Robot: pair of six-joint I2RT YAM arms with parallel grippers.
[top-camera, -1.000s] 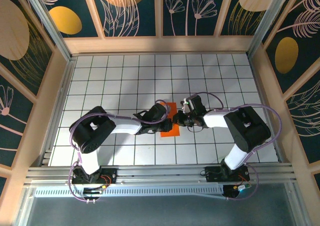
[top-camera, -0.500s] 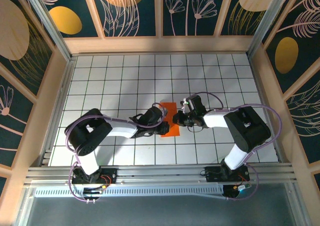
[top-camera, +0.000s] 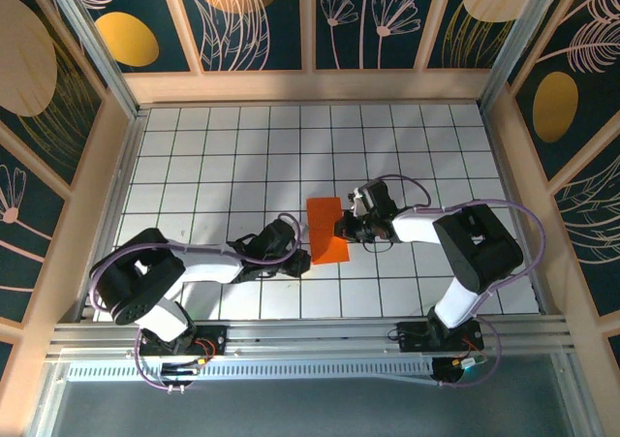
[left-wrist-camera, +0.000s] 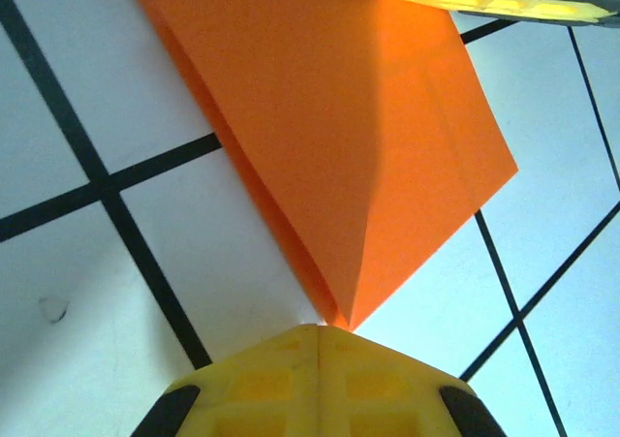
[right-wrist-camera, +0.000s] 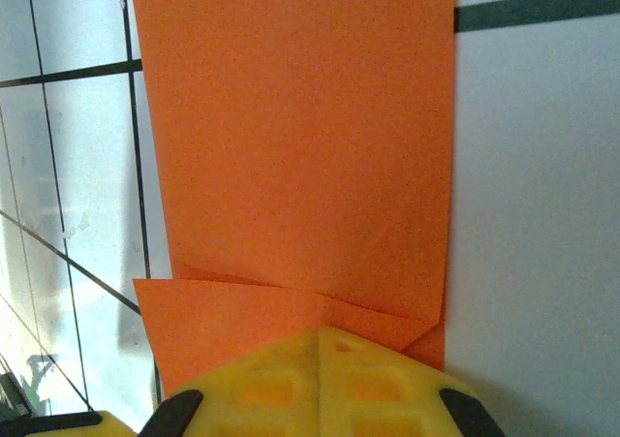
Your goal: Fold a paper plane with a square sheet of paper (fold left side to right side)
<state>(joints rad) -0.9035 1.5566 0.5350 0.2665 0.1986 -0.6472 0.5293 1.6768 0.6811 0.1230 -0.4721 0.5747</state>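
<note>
The square sheet of paper (top-camera: 326, 230) lies on the white tiles as a narrow, bright orange folded strip. In the left wrist view the sheet of paper (left-wrist-camera: 329, 127) shows layered folds that run to a point. My left gripper (left-wrist-camera: 320, 328) is shut, its tip just at that point with nothing between the fingers. From above, the left gripper (top-camera: 300, 253) sits off the strip's lower left corner. My right gripper (right-wrist-camera: 320, 332) is shut and rests on top of the paper (right-wrist-camera: 300, 137) near a slanted flap. It meets the strip's right edge in the top view (top-camera: 342, 229).
The white tiled floor (top-camera: 436, 146) has free room on all sides of the strip. Wooden walls (top-camera: 310, 86) fence it in at the back and sides. A metal rail (top-camera: 310, 335) with both arm bases runs along the near edge.
My left gripper has slid off the paper to the lower left, and its elbow has swung out left. More of the orange strip now shows. The right gripper has stayed put.
</note>
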